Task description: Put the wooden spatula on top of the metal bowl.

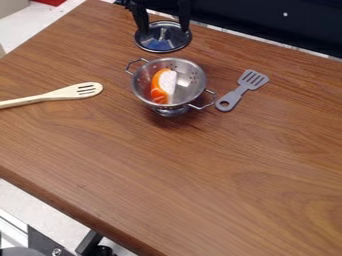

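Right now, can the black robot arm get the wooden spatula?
Probably yes. Nothing lies on the spatula, and only bare table shows between it and the gripper's spot by the lid. The metal bowl sits off to the side.

honestly the one fixed cam here sits up above the wooden table (200,170), aimed down at a slant. it's far enough back to fit a wide stretch of tabletop plus some floor (53,215) at lower left, with the metal bowl (192,86) above mid-frame.
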`<action>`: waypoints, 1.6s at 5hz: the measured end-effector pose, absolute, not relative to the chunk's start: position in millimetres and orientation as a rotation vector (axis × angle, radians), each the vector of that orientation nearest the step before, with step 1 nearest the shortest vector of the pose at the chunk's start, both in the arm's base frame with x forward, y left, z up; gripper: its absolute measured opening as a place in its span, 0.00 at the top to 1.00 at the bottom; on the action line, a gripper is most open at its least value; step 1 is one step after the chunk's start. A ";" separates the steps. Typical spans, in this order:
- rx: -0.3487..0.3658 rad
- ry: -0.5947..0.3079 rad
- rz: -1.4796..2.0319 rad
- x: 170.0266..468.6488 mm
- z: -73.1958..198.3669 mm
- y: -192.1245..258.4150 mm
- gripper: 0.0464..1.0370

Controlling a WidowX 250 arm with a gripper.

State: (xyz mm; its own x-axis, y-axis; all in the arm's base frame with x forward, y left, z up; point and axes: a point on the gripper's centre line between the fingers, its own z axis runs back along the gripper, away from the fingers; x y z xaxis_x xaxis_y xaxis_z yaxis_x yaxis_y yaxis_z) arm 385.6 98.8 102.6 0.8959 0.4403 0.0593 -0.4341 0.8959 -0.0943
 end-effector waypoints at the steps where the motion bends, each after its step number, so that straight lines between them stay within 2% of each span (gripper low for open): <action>1: -0.070 -0.097 0.341 383.7 101.6 111.0 0.04; 2: -0.066 -0.100 0.112 369.1 105.0 120.3 0.04; 3: -0.046 -0.164 -0.034 342.4 118.1 132.7 0.04; 4: -0.015 -0.128 -0.191 323.1 117.7 146.1 0.04; 6: 0.002 -0.021 -0.431 295.9 111.4 165.8 0.04; 8: 0.011 -0.053 -0.540 262.1 101.0 193.7 0.04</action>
State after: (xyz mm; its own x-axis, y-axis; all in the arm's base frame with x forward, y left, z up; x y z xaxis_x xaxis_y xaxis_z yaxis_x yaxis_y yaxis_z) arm 262.1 193.7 101.0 0.8561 -0.5146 0.0474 0.5140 0.8574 0.0244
